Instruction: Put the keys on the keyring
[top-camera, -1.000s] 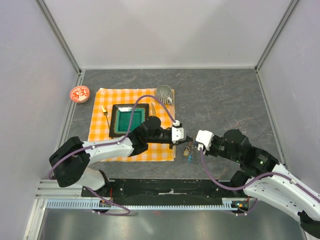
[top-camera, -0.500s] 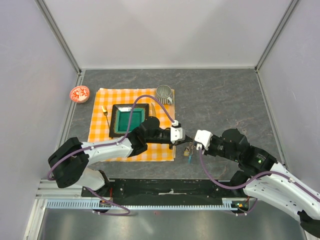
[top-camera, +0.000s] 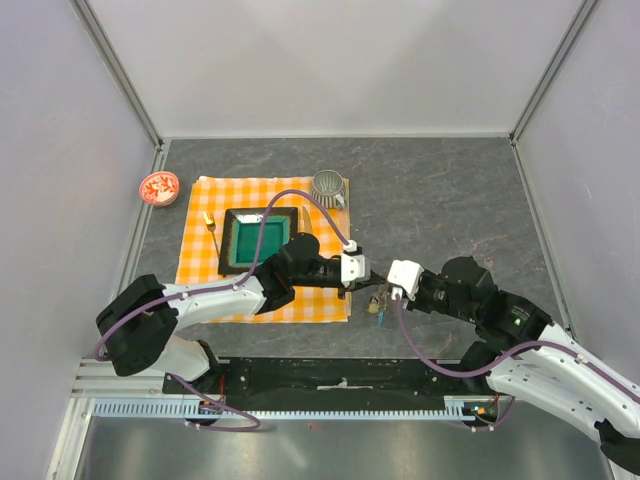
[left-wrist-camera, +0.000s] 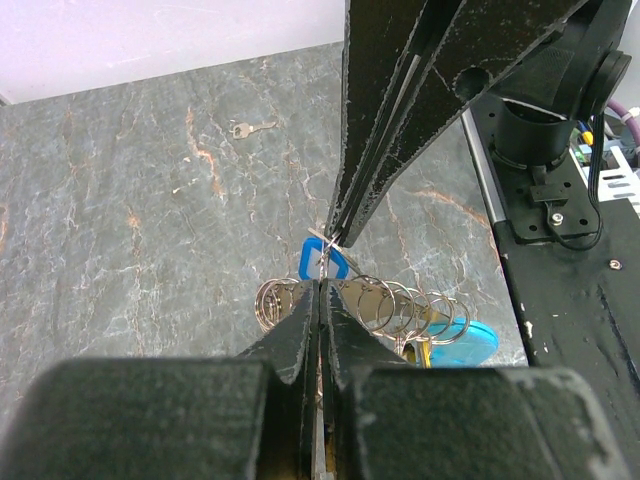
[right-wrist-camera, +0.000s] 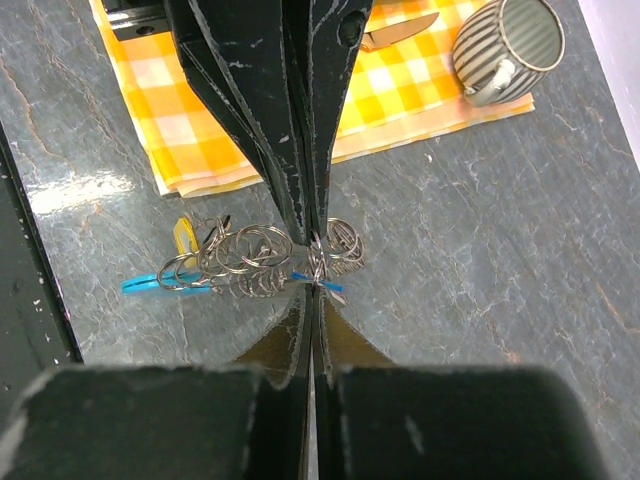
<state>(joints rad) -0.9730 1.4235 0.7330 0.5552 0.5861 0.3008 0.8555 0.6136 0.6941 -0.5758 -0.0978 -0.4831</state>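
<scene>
Two clenched end effectors (left-wrist-camera: 320, 290) (right-wrist-camera: 312, 300), apparently on keyring (right-wrist-camera: 245, 262), above marbled tabletop (top-camera: 450, 200), lilac walls (top-camera: 330, 60).

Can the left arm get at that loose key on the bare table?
Probably not yet: the left gripper is shut on the keyring, tip to tip with the right gripper; the loose key lies beyond.

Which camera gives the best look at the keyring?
The right wrist view: the keyring shows spread out, ring by ring. In the left wrist view the left gripper hides part; the top view shows only a speck.
</scene>
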